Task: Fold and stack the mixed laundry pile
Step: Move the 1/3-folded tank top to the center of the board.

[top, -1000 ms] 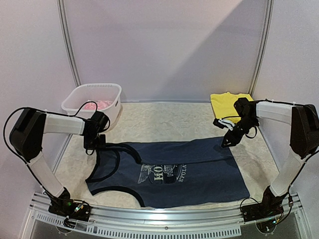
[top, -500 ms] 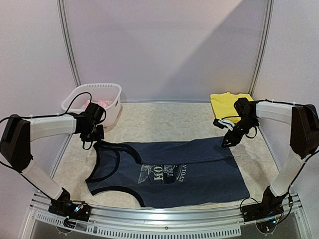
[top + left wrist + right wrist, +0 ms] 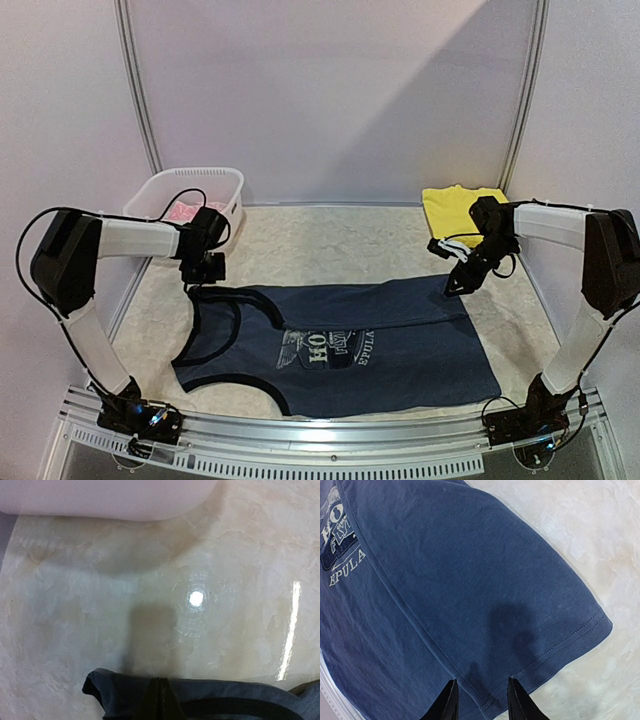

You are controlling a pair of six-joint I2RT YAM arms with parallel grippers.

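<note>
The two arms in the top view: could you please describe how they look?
The left arm and right arm have white tubular links, boxy black joint housings and thin black cables looping alongside. The right gripper shows two dark tapered fingers.

Navy tank top (image 3: 340, 345) flat on table (image 3: 330, 240); yellow garment (image 3: 455, 205) far right corner

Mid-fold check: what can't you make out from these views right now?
- Left gripper: shut, but whether it pinches the strap of the navy tank top is unclear. In the left wrist view its fingers merge with dark cloth at the bottom edge.
- Pink garment: mostly hidden by the basket wall and left arm, top view.
- Yellow garment: near corner hidden behind the right arm, top view.
</note>
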